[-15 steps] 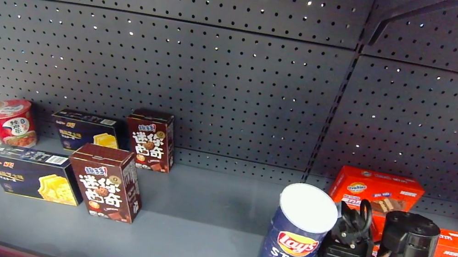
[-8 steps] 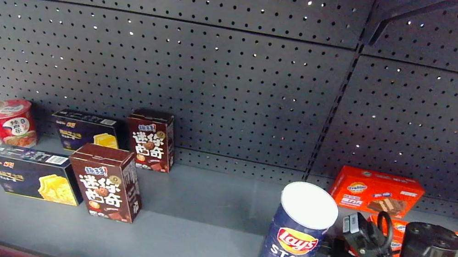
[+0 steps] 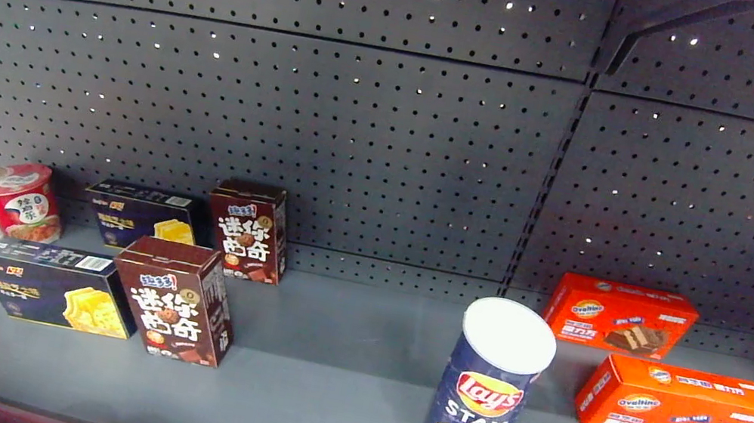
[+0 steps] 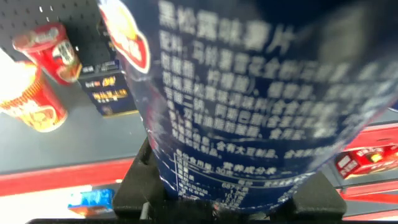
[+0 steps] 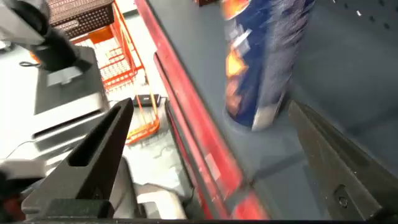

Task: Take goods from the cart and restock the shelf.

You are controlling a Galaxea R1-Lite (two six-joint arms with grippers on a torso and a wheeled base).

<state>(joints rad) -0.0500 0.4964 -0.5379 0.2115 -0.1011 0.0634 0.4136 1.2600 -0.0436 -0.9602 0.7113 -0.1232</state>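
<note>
The can stood upright on the shelf, near the front edge & right of centre, white lid up, free of both grippers. R gripper sat low by the shelf front, to the can's right & apart from it. Its fingers were spread wide w/ nothing held, and the wrist cam looked btwn them at the can's base. Head cam showed one finger lying flat over the shelf front, near the can. L gripper was clamped on a 2nd can, navy w/ white print, black pads either side of its lower part. It was held out in front of the shelf, w/ cups & a navy box behind it. At the shelf's left end were 2 red cups, front/back. Next came 2 navy boxes lying on long sides, then 2 brown boxes upright, each pair front/back. Right of the can were 2 orange boxes, one at the back wall, one nearer the front, both apart from the can. Behind all, pegboard. An orange wire cart stood on the floor off the shelf front, per R wrist cam.
</note>
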